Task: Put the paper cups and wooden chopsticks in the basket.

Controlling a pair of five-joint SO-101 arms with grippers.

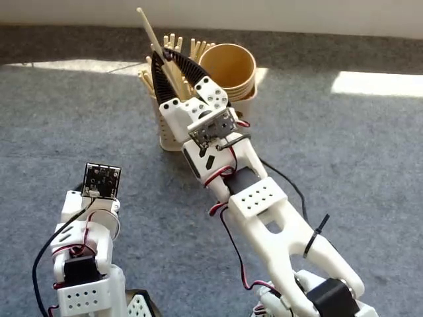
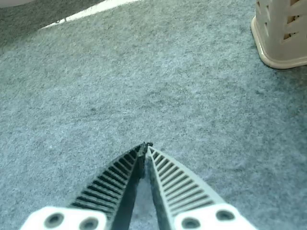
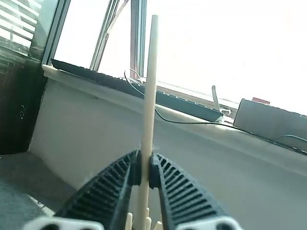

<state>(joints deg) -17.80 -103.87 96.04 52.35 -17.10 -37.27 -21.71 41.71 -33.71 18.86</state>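
A cream basket (image 1: 166, 135) stands at the back of the grey carpet, with several wooden chopsticks (image 1: 196, 47) standing in it and stacked paper cups (image 1: 231, 69) at its right side. My right gripper (image 1: 170, 58) hovers over the basket, shut on a single chopstick (image 1: 149, 28) that sticks up and leans left. In the right wrist view that chopstick (image 3: 149, 96) rises upright between the black ribbed fingers (image 3: 112, 189). My left gripper (image 2: 145, 145) is shut with nothing in it, low over bare carpet at the front left; the basket corner (image 2: 283, 33) lies ahead of it.
Grey carpet (image 1: 344, 152) stretches around the basket, with sunlit patches along the back. The left arm's body (image 1: 89, 251) sits at the front left and the right arm's body (image 1: 284, 244) crosses the front middle. A wall and window sill (image 3: 168, 98) lie behind.
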